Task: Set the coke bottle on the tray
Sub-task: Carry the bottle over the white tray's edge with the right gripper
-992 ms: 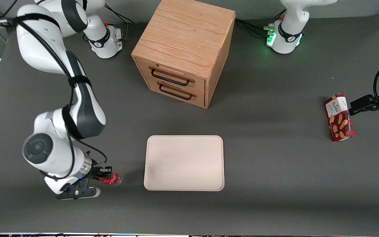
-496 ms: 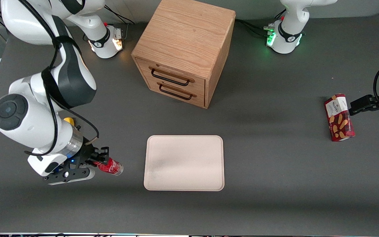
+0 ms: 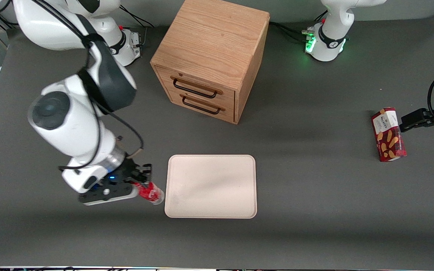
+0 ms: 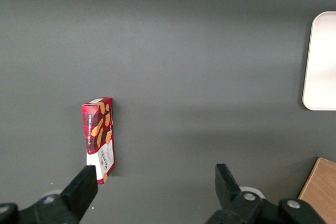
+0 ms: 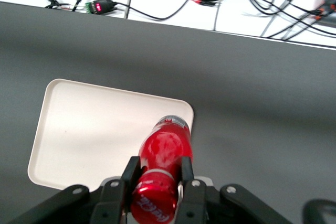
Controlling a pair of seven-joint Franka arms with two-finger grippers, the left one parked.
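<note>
The pick-up looks done and the carry is under way: the right arm's black two-finger gripper (image 3: 141,185) has its fingers closed on the neck end of the small plastic coke bottle with red label (image 3: 150,193), holding it lying over and clear of the dark grey tabletop (image 3: 315,233). In the front view the bottle hangs near the table's front edge, toward the working arm's end, with its base just beside the short rim of the flat cream-pink rectangular tray with rounded corners (image 3: 211,186). In the right wrist view the bottle (image 5: 164,163) sits clamped between the two fingers (image 5: 185,174), its base pointing at the tray's corner (image 5: 113,129). My judgement is that what remains is a short carry over the rim, a lowering onto the tray's floor, and the release.

The tray lies bare in the middle of the table's front half, so nothing blocks the set-down; only its low rim has to be cleared. Farther from the front camera than the tray stands the oak-coloured wooden cabinet with two black-handled drawers (image 3: 211,60), near the table's back edge and well apart from the path. Toward the parked arm's end of the table lies the red snack box printed with biscuits (image 3: 388,134), also seen in the left wrist view (image 4: 100,140), far out of the way.
</note>
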